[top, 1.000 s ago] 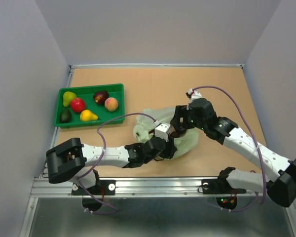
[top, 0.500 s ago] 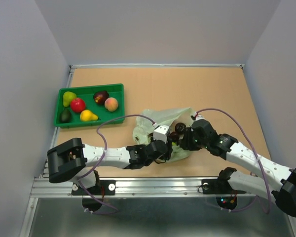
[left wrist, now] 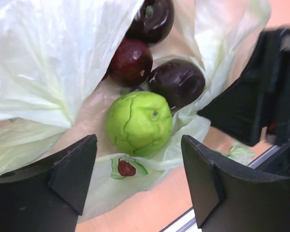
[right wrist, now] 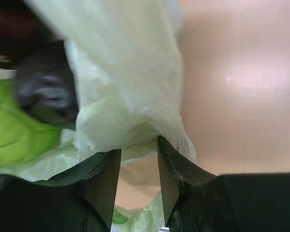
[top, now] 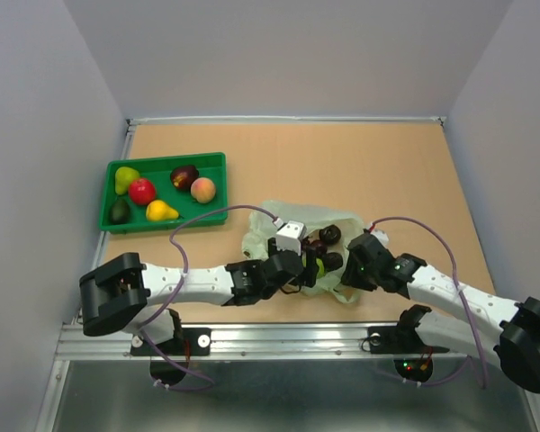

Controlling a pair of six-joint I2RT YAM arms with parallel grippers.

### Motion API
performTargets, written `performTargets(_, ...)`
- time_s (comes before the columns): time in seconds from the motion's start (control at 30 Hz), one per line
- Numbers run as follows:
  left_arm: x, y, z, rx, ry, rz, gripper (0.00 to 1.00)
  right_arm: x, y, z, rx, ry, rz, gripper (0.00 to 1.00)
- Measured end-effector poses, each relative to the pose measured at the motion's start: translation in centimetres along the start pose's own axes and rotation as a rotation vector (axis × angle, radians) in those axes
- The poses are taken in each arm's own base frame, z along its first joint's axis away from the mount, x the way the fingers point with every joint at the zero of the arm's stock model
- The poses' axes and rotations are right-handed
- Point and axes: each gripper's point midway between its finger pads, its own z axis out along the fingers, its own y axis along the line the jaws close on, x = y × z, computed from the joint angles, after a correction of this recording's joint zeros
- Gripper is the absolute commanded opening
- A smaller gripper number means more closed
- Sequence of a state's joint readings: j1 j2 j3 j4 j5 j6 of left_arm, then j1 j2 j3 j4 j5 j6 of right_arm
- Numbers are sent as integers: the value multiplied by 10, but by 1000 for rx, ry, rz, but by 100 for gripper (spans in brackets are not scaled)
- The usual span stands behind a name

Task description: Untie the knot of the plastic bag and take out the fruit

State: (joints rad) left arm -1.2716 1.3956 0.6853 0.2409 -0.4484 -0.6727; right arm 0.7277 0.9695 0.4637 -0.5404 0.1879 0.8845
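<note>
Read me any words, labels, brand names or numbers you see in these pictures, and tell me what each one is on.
No readable words, numbers or brand names in any view.
The plastic bag carries small red and green printed marks: one looks like a picture, with no letters I can make out.
The green tray and the table show no labels.

We note white links, black joints and a purple cable (top: 211, 214) on the left arm (top: 198, 281) and right arm (top: 459, 301). The left gripper (left wrist: 138, 145) and right gripper (right wrist: 137, 147) have black wedge-shaped fingers (left wrist: 72, 169).
</note>
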Motion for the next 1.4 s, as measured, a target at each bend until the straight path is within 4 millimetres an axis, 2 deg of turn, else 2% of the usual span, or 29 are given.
performTargets(0.07, -7, -3, 1, 7, -9, -12, 83, 6, -10, 7, 38, 9, 4, 40)
performTargets(0.23, -16, -11, 7, 18, -14, -25, 83, 0, -8, 11, 37, -22, 29, 40)
performTargets(0.43, 0, -14, 27, -11, 39, 6, 83, -4, -9, 12, 44, -43, 29, 40)
performTargets(0.53, 9, -11, 41, -56, 76, 30, 79, -5, -9, 12, 46, -50, 27, 40)
performTargets(0.57, 11, -10, 44, -66, 83, 35, 71, -5, -9, 12, 44, -52, 27, 40)
performTargets(0.73, 12, -8, 50, -92, 91, 43, 50, -7, -7, 13, 35, -63, 30, 40)
performTargets(0.77, 12, -8, 51, -92, 93, 46, 34, -8, -6, 13, 34, -65, 29, 40)
performTargets(0.9, 12, -10, 51, -87, 103, 55, 6, -10, -6, 13, 33, -73, 25, 40)
performTargets(0.97, 14, -10, 50, -80, 112, 62, 1, -11, -6, 14, 35, -78, 25, 40)
performTargets(1.03, 13, -12, 48, -70, 118, 68, 0, -12, -6, 14, 35, -84, 26, 40)
performTargets(1.17, -10, -25, 29, -6, 88, 78, 0, -14, -5, 14, 32, -96, 27, 40)
performTargets(1.2, -29, -36, 17, 46, 51, 72, 0, -15, -5, 14, 33, -97, 28, 40)
performTargets(1.3, -65, -53, -7, 140, -20, 56, 0, -15, -5, 14, 34, -100, 28, 40)
performTargets(1.4, -109, -72, -32, 258, -98, 33, 0, -16, -5, 14, 34, -103, 28, 40)
